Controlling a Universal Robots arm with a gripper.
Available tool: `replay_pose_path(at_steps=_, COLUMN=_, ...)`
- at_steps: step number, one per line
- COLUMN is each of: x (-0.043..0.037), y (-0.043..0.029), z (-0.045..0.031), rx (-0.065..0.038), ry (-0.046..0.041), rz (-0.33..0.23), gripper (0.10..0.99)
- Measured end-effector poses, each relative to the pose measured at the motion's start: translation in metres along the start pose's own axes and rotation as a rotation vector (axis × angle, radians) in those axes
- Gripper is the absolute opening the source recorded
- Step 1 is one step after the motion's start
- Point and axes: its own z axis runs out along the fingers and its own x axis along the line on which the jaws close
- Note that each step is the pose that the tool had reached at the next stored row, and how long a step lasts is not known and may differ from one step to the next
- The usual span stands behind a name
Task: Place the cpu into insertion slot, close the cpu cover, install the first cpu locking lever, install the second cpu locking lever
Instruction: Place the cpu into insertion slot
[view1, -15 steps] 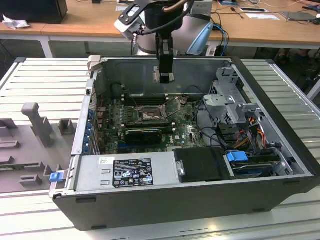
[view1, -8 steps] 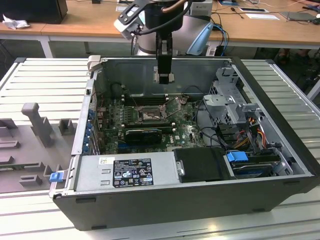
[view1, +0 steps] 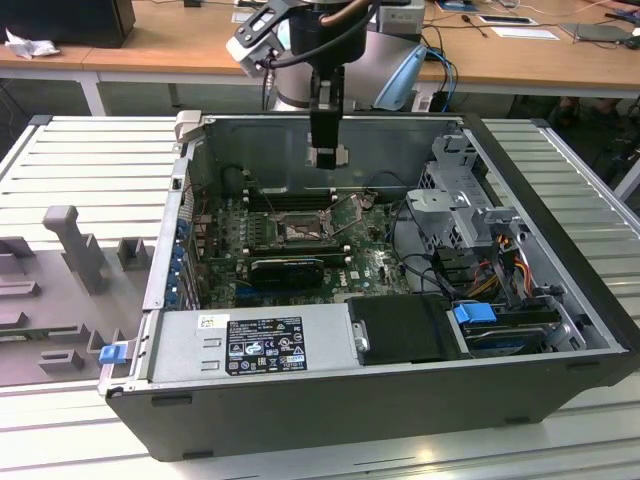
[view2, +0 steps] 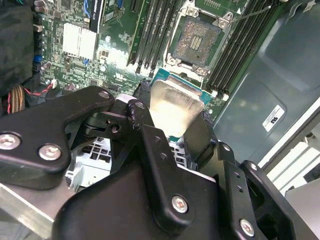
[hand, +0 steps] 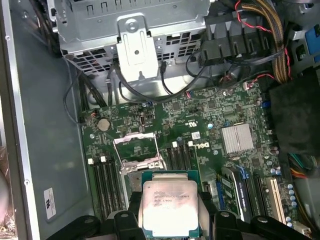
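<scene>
My gripper hangs above the motherboard near the case's back wall, shut on the cpu. In both wrist views the cpu, a silvery square on a green edge, sits flat between the black fingers. The insertion slot lies bare below and a little ahead of the chip, its dark contact field showing inside a metal frame. In the exterior view the slot sits mid-board. The cpu cover stands swung open beside the slot. A thin wire lever sticks up next to it.
Black memory slots flank the socket. A metal drive cage and cable bundles crowd one side of the case. A long black card and the power supply lie nearer the case's front wall.
</scene>
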Motion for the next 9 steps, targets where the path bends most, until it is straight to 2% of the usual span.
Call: replay_pose_path(at_steps=9, x=0.0000, y=-0.0001, z=0.0009, rx=-0.001, ry=-0.0045, rz=0.052, gripper=0.525)
